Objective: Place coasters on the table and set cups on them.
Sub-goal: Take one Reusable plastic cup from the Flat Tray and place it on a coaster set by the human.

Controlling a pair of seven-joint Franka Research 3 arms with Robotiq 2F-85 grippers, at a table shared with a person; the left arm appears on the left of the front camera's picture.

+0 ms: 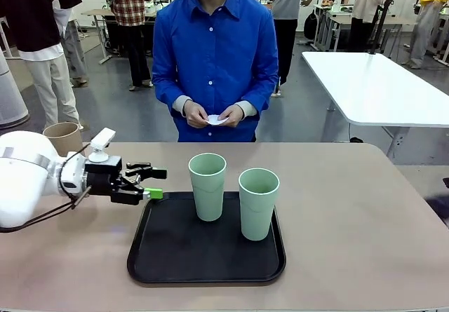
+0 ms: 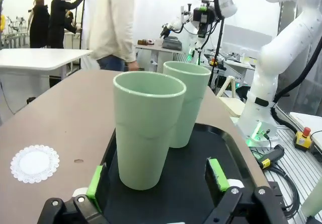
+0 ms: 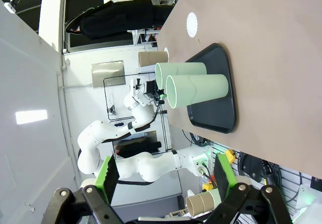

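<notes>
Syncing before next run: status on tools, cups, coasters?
Left tool open, short of nearer mint cup. Right tool open, well back. That and second mint cup on black tray; one coaster bare on table. Nothing blocking.

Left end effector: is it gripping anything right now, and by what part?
Nothing held. The left end effector is open, short of the left mint cup, not touching it. The person's hands hold a coaster.

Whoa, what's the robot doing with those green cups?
The left gripper hangs open at the edge of the black tray, pointing at the left mint cup without gripping it. The right mint cup stands on the tray too. One coaster lies bare on the table. The person holds a second coaster.
</notes>
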